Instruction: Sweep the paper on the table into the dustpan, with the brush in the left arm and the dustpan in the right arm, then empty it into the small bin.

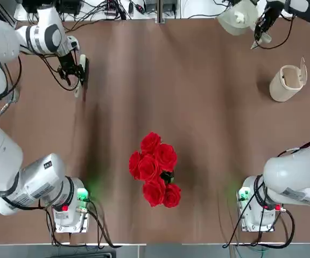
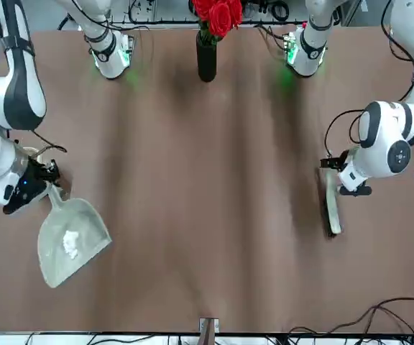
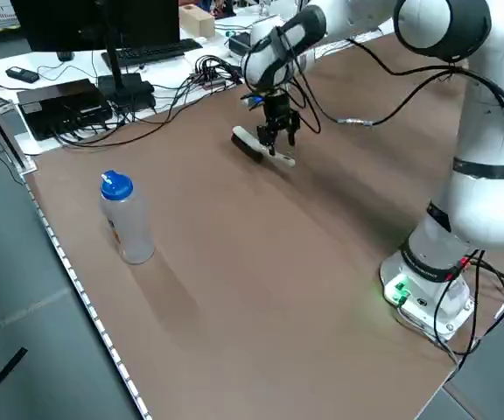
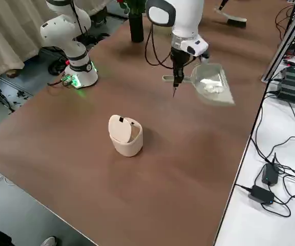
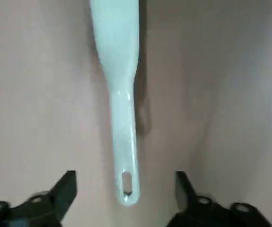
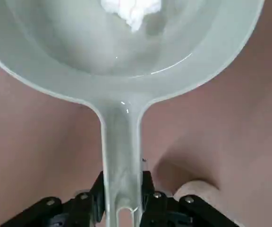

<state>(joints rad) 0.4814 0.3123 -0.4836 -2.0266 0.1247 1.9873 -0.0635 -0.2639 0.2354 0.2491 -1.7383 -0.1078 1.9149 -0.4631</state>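
Above the surface (image 2: 207,215) at its far right corner, the right hand (image 4: 177,82) is clenched on the handle of the dustpan (image 2: 69,241), holding it lifted with the paper (image 2: 70,244) in the pan. The small bin (image 4: 125,135) stands nearer the robot, well apart. The likely slip: with the pan's open mouth tilted down on the way over, the light paper could roll off before reaching the bin, whose flap lid stands open. The left hand (image 5: 125,194) hangs released over the brush (image 2: 330,205), which lies flat on the surface. The left wrist view shows the spread fingers clear of the handle; the top view hides this, and crops the dustpan.
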